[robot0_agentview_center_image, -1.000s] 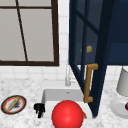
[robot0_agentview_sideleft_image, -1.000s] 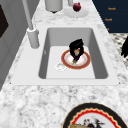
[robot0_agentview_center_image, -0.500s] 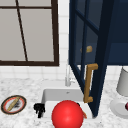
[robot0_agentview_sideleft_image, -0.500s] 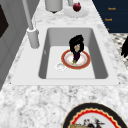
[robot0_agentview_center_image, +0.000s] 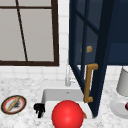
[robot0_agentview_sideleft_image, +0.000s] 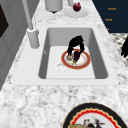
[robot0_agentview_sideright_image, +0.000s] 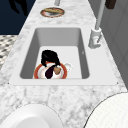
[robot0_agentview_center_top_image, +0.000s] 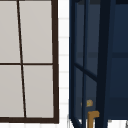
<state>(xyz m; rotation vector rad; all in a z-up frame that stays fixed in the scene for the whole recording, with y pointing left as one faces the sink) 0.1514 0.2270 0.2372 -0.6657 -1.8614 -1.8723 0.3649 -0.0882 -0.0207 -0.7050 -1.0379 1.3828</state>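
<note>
Slight shift: hand (robot0_agentview_sideleft_image: 75, 45) opened and a little higher over eggplant (robot0_agentview_sideleft_image: 76, 55) on plate (robot0_agentview_sideleft_image: 85, 61), sink (robot0_agentview_sideleft_image: 100, 55) middle, grip unclear. Eggplant likely light, smooth, slippery, firm; best gripped across middle. Left hand (robot0_agentview_center_image: 39, 109) idles near sink's front-left corner, fingers unclear.

even bright render light, soft blur, faint shadows

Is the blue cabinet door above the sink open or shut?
Open: the cabinet door swings out edge-on over the sink, its brass handle facing left.
</note>
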